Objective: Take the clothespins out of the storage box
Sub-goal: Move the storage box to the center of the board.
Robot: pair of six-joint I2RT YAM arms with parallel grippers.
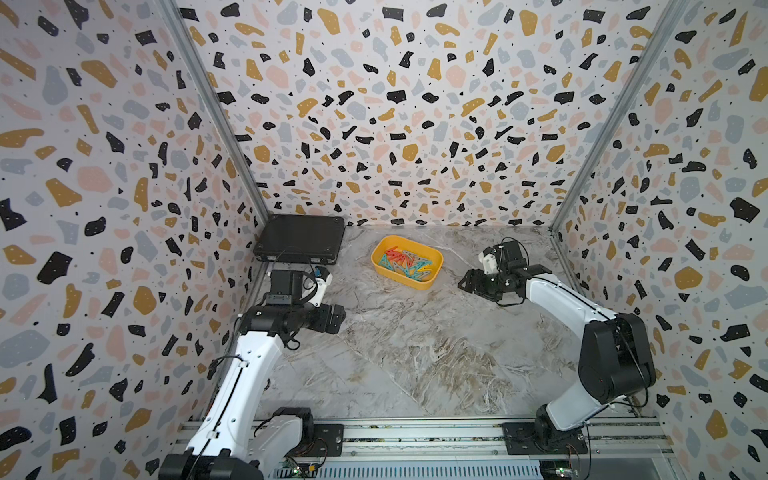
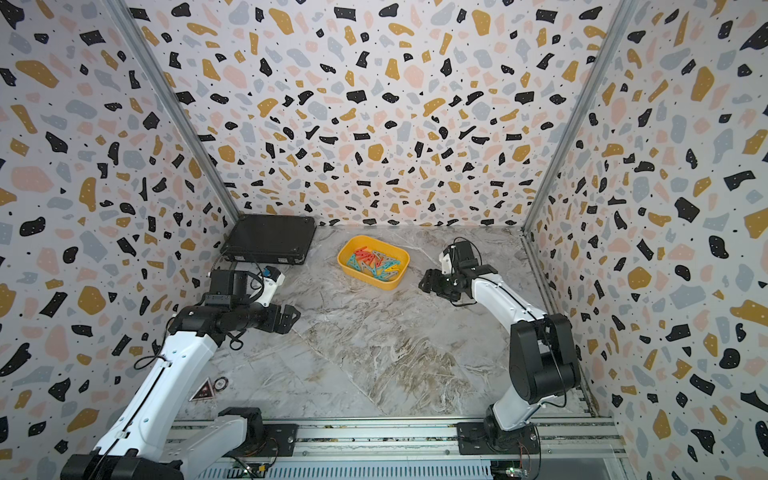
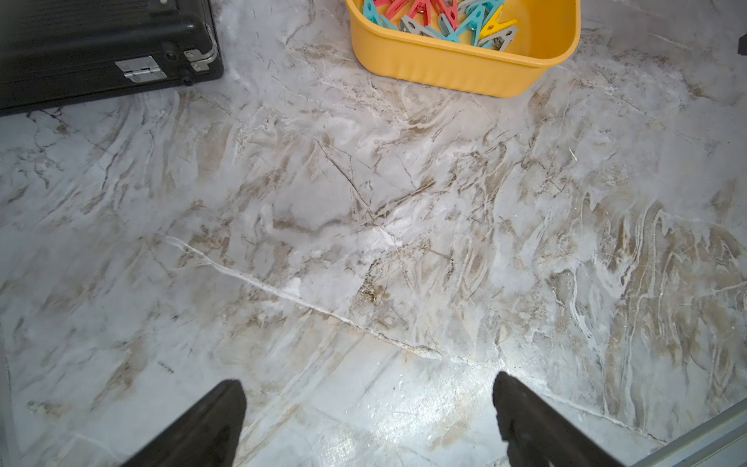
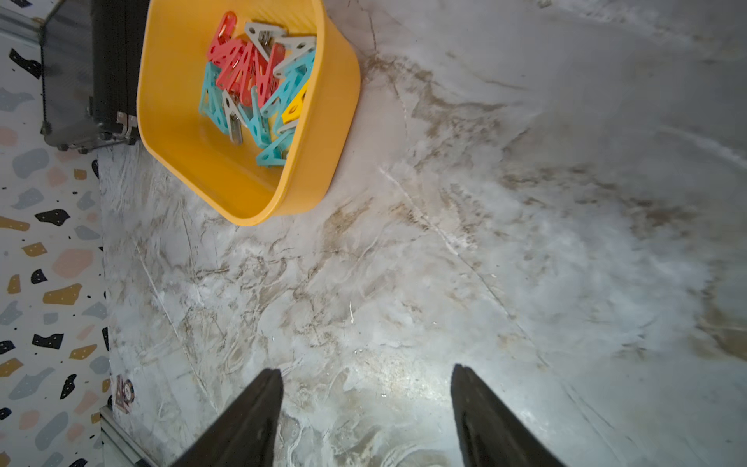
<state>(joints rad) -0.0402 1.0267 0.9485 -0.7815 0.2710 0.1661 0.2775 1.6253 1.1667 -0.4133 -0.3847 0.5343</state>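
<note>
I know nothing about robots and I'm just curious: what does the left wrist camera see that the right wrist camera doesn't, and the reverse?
Left wrist only: the flat silver plate on the front of the black case. Right wrist only: the speckled wall, a sticker beside it, and the red clothespins uncropped. Both: the yellow storage box, its mixed clothespins including one yellow clothespin, the case, the marble table.

Open tabletop (image 1: 415, 353) around storage box (image 1: 419, 284); black case (image 1: 301, 239) crowds left side.
</note>
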